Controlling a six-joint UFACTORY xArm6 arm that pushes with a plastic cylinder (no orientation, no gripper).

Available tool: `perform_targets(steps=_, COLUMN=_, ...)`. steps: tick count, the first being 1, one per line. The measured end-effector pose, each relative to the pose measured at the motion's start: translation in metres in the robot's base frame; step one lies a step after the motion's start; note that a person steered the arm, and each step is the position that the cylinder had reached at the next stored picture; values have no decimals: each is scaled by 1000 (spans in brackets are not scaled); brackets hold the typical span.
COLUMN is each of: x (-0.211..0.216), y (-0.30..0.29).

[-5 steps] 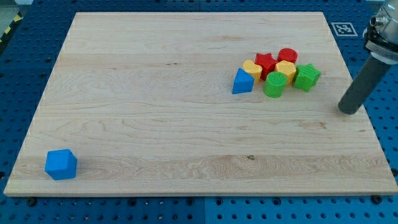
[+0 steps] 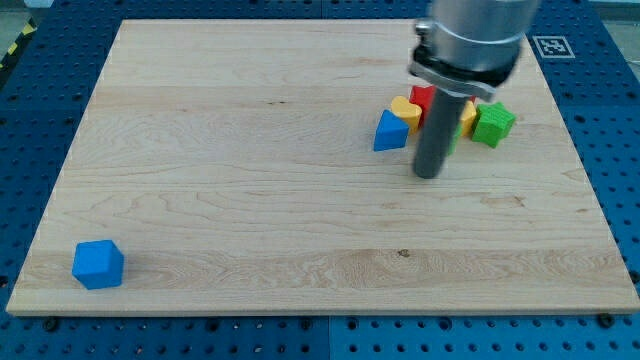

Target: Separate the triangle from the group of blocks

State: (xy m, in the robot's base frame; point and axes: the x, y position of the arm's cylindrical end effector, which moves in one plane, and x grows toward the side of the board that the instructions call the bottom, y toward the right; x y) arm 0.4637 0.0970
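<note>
The wooden surface (image 2: 250, 200) sits on a blue pegboard bench (image 2: 30, 150). One blue cube (image 2: 98, 264) lies alone near the view's bottom left. My tip (image 2: 428, 174), a plain rod with no tool to spread or close, stands just right of and below the single blue triangle (image 2: 390, 131). Behind it I see two yellow blocks (image 2: 404, 108), one red block (image 2: 423, 96) and one green star-shaped block (image 2: 493, 123); others are mostly hidden.

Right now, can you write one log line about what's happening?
my tip: just right of and below blue triangle, not touching | triangle: against yellow block | far blue block: bottom-left corner | split: not done
</note>
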Motion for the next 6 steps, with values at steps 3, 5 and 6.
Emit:
perform_targets(steps=3, x=-43, y=-10)
perform_targets(steps=5, x=-71, y=-73)
perform_targets(steps=6, x=-71, y=-112)
